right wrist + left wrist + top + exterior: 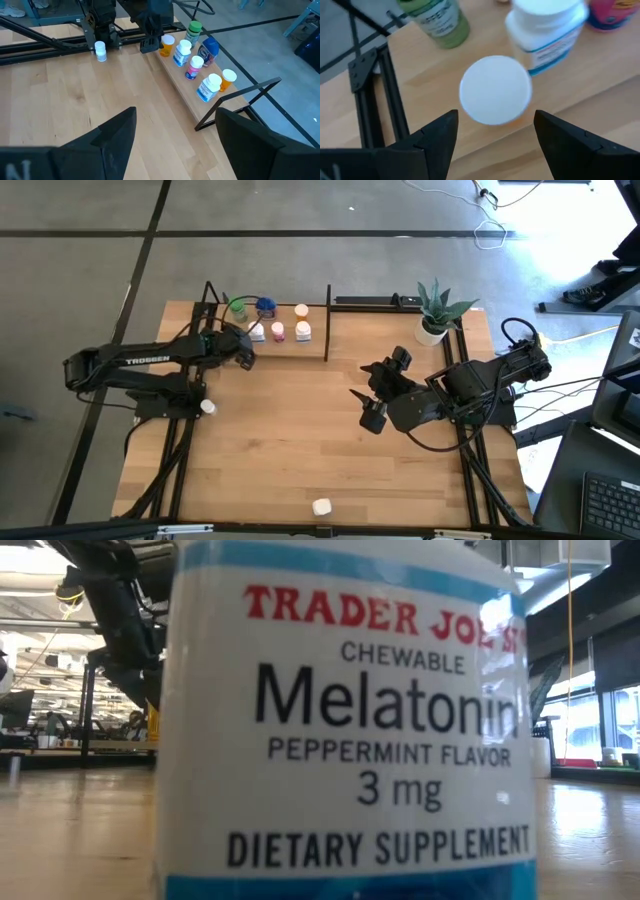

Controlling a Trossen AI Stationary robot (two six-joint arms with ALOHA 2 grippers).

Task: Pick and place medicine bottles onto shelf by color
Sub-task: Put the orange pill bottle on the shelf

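Table: you have a big light-wood tabletop (300, 450) with dark metal legs.
Shelf: a flat light-wood board with thin black posts (290, 340) sits at the far side of the table, toward your left arm.
Left arm: your left gripper (243, 352) is right at the near edge of the shelf. Its two dark fingers (435, 140) stand wide apart and hold nothing.
Under the left gripper: a small orange bottle with a round white cap (495, 96) stands on the shelf, just past the open fingers, not touching them.
Right arm: your right gripper (368, 408) hangs over the middle of the table, well away from the shelf. Its fingers (112, 135) are spread wide and empty.
Plant: a green potted plant in a white pot (437, 312) stands at the far side, near the right arm.
Bottles on the shelf: a green bottle (193, 31), a blue bottle (210, 49), a white bottle with a pink label (193, 68), white bottles with blue bands (208, 88) and an orange one with a white cap (227, 78) stand close together.
Loose bottles: one small white bottle (207, 407) stands on the table beside the left arm's base. Another white bottle (321, 507) stands near the front edge; the low camera sees its label up close, reading "Melatonin".
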